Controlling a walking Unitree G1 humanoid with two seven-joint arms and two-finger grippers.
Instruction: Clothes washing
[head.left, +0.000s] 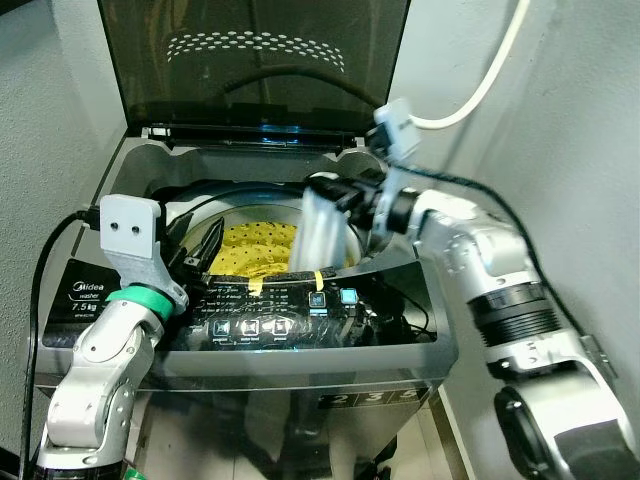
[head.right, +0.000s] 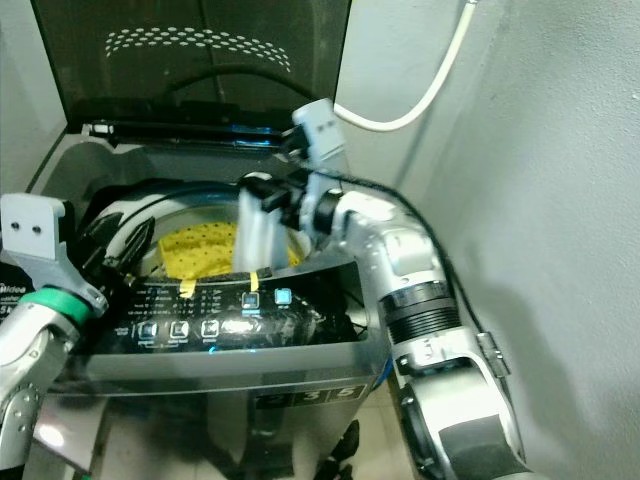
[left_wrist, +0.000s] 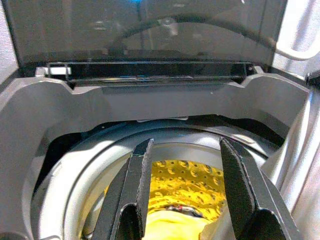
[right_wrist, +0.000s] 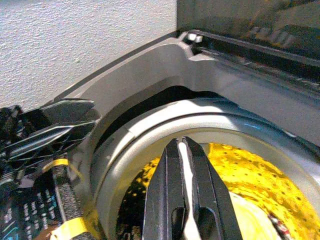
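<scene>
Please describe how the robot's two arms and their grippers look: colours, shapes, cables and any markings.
Both arms are silver with rounded segments. The left arm has a green ring at the wrist, a pale grey camera bracket and a black cable. The right arm has a black ribbed band and a black cable. The left gripper and the right gripper have long black fingers.

The pale cloth is motion-blurred, so its weave and lower end cannot be made out, and in the left wrist view the picture's edge cuts it off. It hides part of the yellow drum behind it. The washing machine runs off the bottom of both eye views. Small print on the control panel is too fine to read.
</scene>
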